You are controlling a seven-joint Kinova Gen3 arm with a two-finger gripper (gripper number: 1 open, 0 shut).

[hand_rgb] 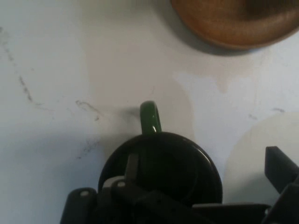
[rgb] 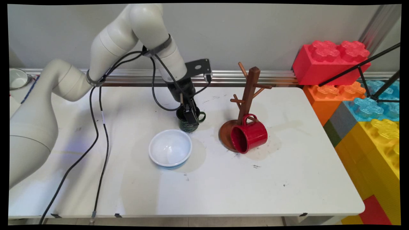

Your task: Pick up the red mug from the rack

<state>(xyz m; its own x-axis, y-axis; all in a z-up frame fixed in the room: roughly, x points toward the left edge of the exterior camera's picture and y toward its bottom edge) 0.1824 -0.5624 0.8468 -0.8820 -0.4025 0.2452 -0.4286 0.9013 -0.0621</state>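
The gripper (rgb: 191, 117) reaches down into a dark green mug (rgb: 190, 124) standing upright on the white table (rgb: 255, 185), 1 finger (hand_rgb: 132, 169) inside its dark mouth, 1 outside; it does not clench the rim. Nothing shows inside the mug. Just in front sits a white bowl (rgb: 170, 148), empty. To the right, a red mug (rgb: 249, 134) hangs by its handle, empty, from a wooden mug tree (rgb: 244, 105).
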